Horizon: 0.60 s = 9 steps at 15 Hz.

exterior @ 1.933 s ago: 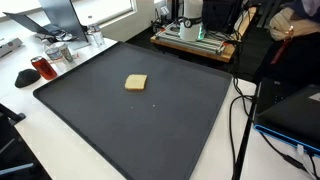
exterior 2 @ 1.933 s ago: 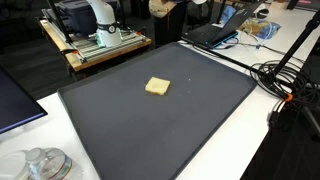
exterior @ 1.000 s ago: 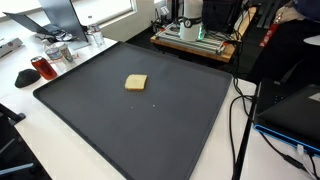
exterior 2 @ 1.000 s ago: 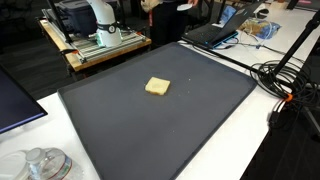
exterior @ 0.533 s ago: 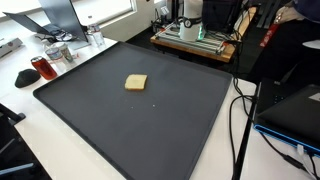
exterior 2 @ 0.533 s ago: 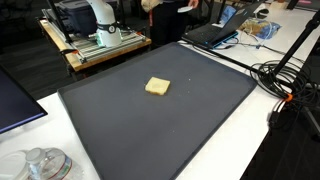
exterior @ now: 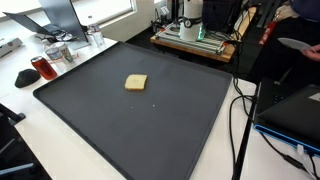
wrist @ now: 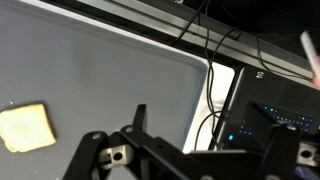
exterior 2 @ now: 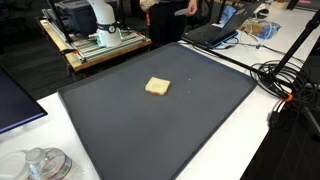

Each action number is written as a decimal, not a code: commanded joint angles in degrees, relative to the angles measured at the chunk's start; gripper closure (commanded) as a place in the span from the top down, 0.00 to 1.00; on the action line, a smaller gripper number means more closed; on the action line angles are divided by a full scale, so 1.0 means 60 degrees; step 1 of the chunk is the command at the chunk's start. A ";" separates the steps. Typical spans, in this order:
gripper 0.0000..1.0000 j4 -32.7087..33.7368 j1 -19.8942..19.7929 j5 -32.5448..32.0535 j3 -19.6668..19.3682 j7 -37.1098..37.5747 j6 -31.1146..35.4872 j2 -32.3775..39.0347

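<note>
Yellow bread slice [exterior: 136,82]: 1 piece, lay flat near the middle of the black mat [exterior: 150,130]. Gripper [wrist: 190,165]: jaws wide apart, nothing held, well apart from the bread slice, which showed at the wrist view's left edge. Step judged: approach not yet made; reaching it called for sideways travel, then descent.

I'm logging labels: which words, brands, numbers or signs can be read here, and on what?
None can be read: the yellow square, black mat and laptop show no text.
Markings on the dark device in the wrist view are too blurred.
</note>
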 commanded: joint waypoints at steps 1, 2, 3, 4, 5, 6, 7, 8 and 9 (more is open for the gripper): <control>1.00 0.0019 0.0020 0.0040 0.0141 -0.0039 -0.0026 -0.0058; 1.00 0.0019 0.0050 0.0042 0.0160 -0.0073 -0.0033 -0.0100; 1.00 0.0019 0.0049 0.0041 0.0145 -0.0129 -0.0037 -0.0124; 1.00 0.0019 0.0043 0.0041 0.0120 -0.0186 -0.0038 -0.0128; 1.00 0.0018 0.0038 0.0042 0.0102 -0.0220 -0.0039 -0.0128; 1.00 -0.0037 0.0029 0.0076 0.0054 -0.0328 0.0034 -0.0134; 1.00 0.0030 0.0061 0.0195 -0.0025 -0.0531 0.0070 -0.0161; 1.00 0.0149 0.0082 0.0169 0.0007 -0.0539 0.0091 -0.0168; 1.00 0.0332 0.0097 0.0055 0.0050 -0.0589 0.0121 -0.0201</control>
